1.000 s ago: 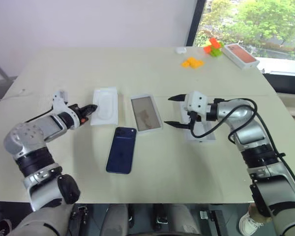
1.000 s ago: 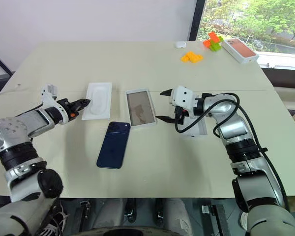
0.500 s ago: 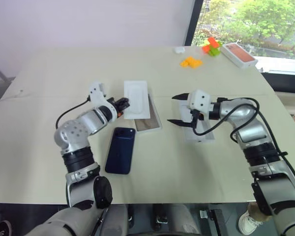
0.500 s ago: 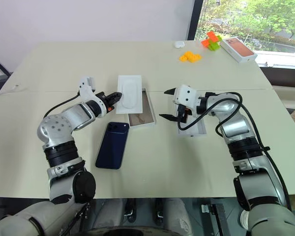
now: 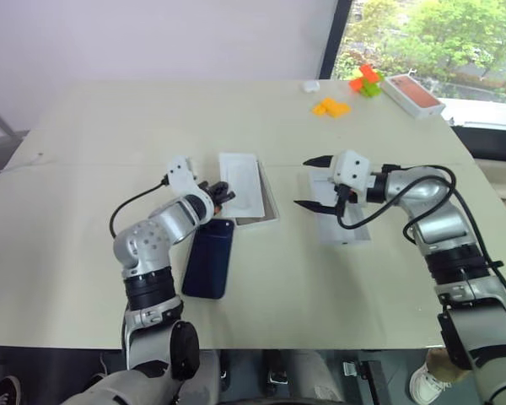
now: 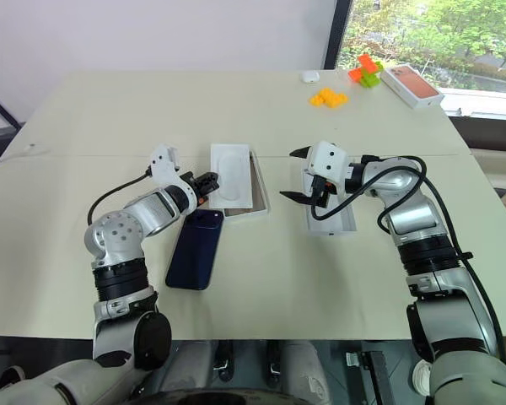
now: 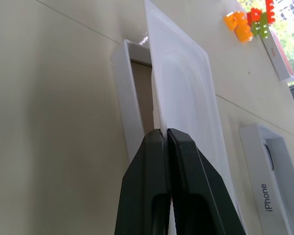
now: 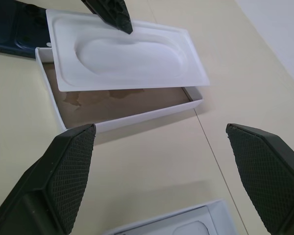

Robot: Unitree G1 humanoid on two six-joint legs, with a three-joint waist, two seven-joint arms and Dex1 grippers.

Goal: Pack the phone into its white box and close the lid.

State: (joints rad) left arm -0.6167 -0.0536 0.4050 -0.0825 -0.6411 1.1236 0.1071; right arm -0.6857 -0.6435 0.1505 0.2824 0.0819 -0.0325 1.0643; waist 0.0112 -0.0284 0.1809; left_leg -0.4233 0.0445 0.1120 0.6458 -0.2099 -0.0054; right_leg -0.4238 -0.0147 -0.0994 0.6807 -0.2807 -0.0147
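Observation:
The phone (image 5: 209, 268), slim and dark navy, lies back up on the table near its front. Just behind it sits the white box (image 5: 269, 205), a shallow tray with a brown floor. My left gripper (image 5: 223, 192) is shut on the edge of a thin white insert (image 5: 240, 181) with an oval recess, holding it tilted over the box. In the left wrist view the fingertips (image 7: 157, 134) pinch that insert (image 7: 186, 83). My right gripper (image 5: 305, 181) hangs open above the lid (image 5: 344, 224), which lies right of the box, and holds nothing.
At the back right stand orange blocks (image 5: 331, 107), an orange and green toy (image 5: 367, 80), a box with an orange-pink top (image 5: 413, 93) and a small white object (image 5: 310, 85). The table's front edge runs just below the phone.
My left gripper has carried the white insert to the right, from the table left of the box to a spot over the box. The right arm has hardly moved.

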